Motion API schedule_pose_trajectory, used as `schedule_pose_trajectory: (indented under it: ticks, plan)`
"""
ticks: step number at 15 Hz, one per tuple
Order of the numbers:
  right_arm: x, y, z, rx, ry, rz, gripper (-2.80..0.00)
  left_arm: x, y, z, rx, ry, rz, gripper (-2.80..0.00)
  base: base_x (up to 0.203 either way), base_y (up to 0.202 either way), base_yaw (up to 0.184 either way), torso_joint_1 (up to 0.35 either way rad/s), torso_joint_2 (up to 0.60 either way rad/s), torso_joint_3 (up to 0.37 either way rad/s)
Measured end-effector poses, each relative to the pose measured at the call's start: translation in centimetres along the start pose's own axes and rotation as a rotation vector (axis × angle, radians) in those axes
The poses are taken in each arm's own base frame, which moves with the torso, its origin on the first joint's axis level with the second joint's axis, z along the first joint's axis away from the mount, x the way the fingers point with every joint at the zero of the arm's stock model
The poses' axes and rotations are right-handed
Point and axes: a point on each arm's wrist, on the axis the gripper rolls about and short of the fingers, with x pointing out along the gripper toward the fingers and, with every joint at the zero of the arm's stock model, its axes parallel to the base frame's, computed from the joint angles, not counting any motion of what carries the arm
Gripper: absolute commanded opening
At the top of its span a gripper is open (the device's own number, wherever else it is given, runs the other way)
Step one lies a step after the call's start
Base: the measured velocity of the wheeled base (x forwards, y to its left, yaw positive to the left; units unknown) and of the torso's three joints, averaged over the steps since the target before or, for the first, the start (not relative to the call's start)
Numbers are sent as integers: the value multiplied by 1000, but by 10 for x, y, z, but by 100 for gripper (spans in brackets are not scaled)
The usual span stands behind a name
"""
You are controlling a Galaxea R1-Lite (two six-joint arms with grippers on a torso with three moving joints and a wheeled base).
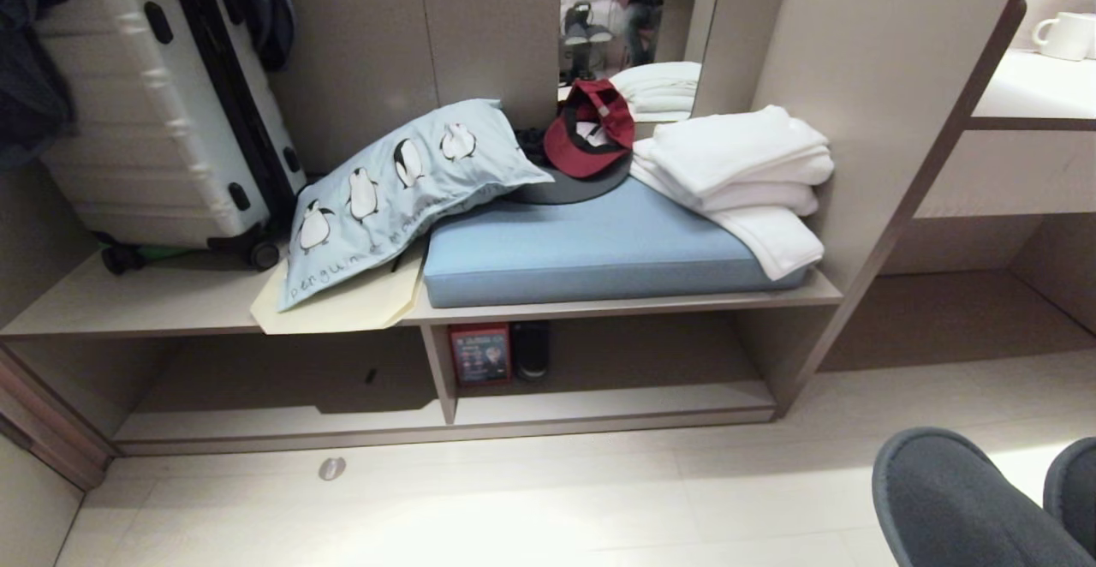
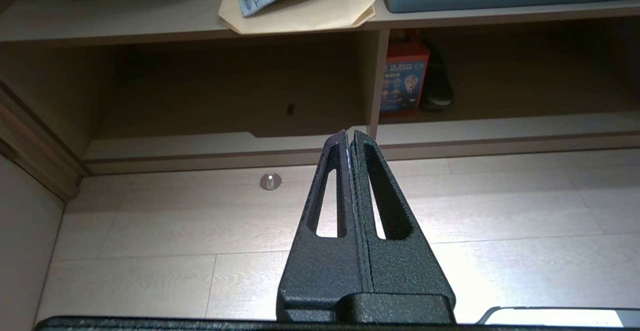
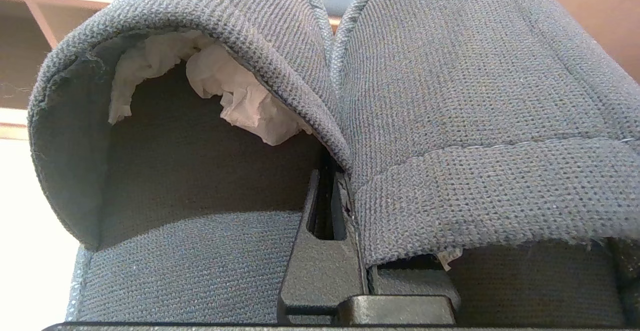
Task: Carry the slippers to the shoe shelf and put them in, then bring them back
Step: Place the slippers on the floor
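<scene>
Pale wood-look flooring runs up to a built-in unit of taupe panels, and the low shoe shelf [image 1: 599, 404] sits at its foot, a wide cubby split by an upright divider [image 1: 438, 370]. On the bench above it lie a blue cushion [image 1: 599, 250], a penguin-print pillow [image 1: 394, 190], a red cap [image 1: 591, 130] and folded white towels [image 1: 736, 164], with a grey suitcase [image 1: 163, 113] at the far left. Inside the right compartment, just beside the divider, stand a red box [image 1: 479, 355] and a single black shoe [image 1: 531, 349]; the left compartment looks bare but for a small dark fleck. The slippers [image 3: 350, 101] are not in the shelf yet: both are pinched together at their inner edges by the right gripper [image 3: 336, 183], whose jaws are closed on the fabric where the 2 meet, and in the head view their rounded toes hang at the near right, above the floor and well apart from the cubby. One slipper shows crumpled white paper stuffed in its toe. The left gripper [image 2: 348, 138] hangs over the floor facing the divider, jaws pressed shut on nothing. By my reckoning the pick-up is done and the carry is partway along; placing the pair in a compartment, letting go, taking them up again and bringing them back all remain.
</scene>
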Motion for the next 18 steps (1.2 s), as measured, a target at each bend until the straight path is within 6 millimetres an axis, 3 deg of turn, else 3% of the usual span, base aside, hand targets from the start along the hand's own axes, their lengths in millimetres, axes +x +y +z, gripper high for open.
schedule_pose_trajectory:
  ticks: [10,18]
  plan:
    - [0,0,0,0,0,0,-280,0,0,0,-1,0,0,-280,0,0,0,2,2,196]
    - [0,0,0,0,0,0,-280,0,0,0,-1,0,1,-280,0,0,0,2,2,21]
